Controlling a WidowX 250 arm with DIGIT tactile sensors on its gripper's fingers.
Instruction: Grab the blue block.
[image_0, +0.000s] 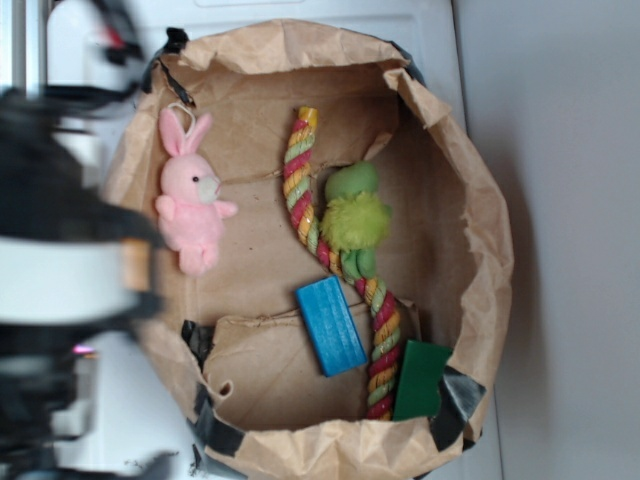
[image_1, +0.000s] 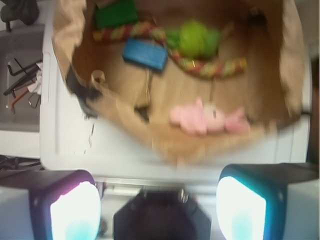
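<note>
Gripper (image_1: 159, 200) jaws spread wide, empty, outside paper bag (image_0: 480, 230). Blue block (image_0: 331, 325) touching rope toy (image_0: 380, 320); fingers may snag rope or rim.

Black gripper (image_1: 159, 210) body, two white glowing pads

Inside the paper bag (image_0: 480, 230) we see the bunny (image_0: 190, 195) toward the left wall, the rope (image_0: 340, 270) running down the middle with the fuzzy toy (image_0: 355, 220) on it, the blue block (image_0: 330, 325) touching the rope's left side, and the other flat block (image_0: 420, 380) at its lower right end.
</note>
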